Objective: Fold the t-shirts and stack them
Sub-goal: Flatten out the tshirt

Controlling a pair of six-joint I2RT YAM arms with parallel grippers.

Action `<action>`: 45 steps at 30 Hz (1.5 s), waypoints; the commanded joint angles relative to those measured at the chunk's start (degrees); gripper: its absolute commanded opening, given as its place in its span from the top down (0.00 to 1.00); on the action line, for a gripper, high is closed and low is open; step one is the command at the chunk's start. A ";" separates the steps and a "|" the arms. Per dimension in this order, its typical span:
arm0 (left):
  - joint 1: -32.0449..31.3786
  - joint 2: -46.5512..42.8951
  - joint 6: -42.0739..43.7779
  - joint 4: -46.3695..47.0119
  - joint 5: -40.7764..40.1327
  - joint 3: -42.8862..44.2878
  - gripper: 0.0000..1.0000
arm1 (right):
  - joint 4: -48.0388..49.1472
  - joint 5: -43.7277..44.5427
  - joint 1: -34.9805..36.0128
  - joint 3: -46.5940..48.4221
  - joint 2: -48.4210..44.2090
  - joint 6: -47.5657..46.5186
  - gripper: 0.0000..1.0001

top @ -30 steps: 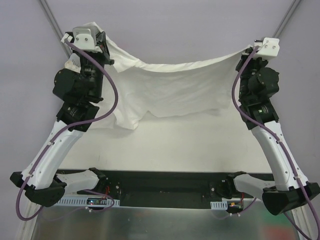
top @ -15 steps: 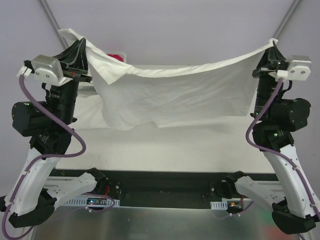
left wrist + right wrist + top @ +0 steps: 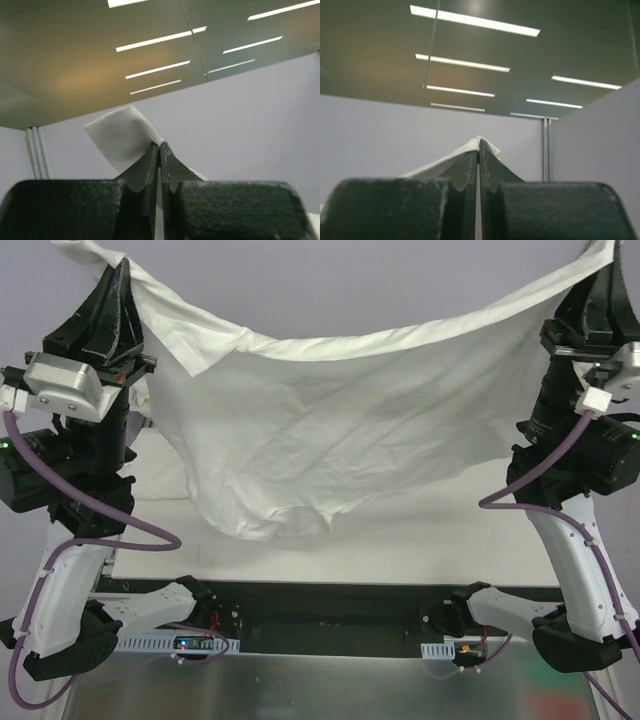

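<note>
A white t-shirt (image 3: 340, 430) hangs spread in the air between my two raised arms, sagging in the middle, its lower edge bunched near the table. My left gripper (image 3: 118, 265) is shut on the shirt's left top corner, my right gripper (image 3: 605, 252) shut on the right top corner. In the left wrist view the fingertips (image 3: 161, 146) pinch a flap of the t-shirt (image 3: 122, 140) that sticks out to the left. A small peak of the t-shirt (image 3: 470, 149) shows at my right gripper (image 3: 479, 141) in the right wrist view. Both wrist cameras point up at the ceiling.
The pale table (image 3: 400, 540) lies below the hanging shirt. A black rail (image 3: 330, 615) with the arm bases runs along the near edge. Grey walls stand behind and to the sides.
Both arms have lifted the t-shirt higher in the air, stretching it wide; the grippers now point upward. The red thing seen behind the shirt is now covered.
</note>
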 commanded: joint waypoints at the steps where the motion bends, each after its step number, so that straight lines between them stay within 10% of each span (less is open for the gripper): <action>1: -0.36 -1.33 2.12 6.19 6.34 5.66 1.00 | 10.31 -8.02 0.17 6.40 -0.12 -1.84 0.99; 25: -0.27 -8.45 -3.86 9.35 15.13 5.58 1.00 | 22.27 -20.16 0.17 0.87 -8.46 3.61 0.99; 28: -0.35 -7.66 -3.07 9.70 13.73 3.22 1.00 | 14.83 -17.36 0.17 1.73 -7.68 0.64 0.99; 32: -0.27 -6.08 -1.23 10.49 10.92 -1.18 1.00 | -29.07 -2.89 0.26 22.80 1.09 -3.41 0.99; 37: -0.27 -5.99 -1.40 11.90 9.33 -4.70 1.00 | 6.72 5.66 0.35 -1.13 -5.99 0.33 1.00; 39: -0.35 -6.42 -1.22 11.99 9.50 -5.32 1.00 | 9.69 1.31 0.26 -5.88 -8.89 0.63 0.99; 43: -0.27 -7.13 -1.40 12.60 9.15 -6.20 1.00 | -17.41 2.56 0.44 1.81 -9.60 5.61 0.99; 45: -0.27 -7.57 -1.05 12.60 9.15 -6.98 1.00 | -2.25 6.83 0.17 -7.26 -13.02 7.94 0.99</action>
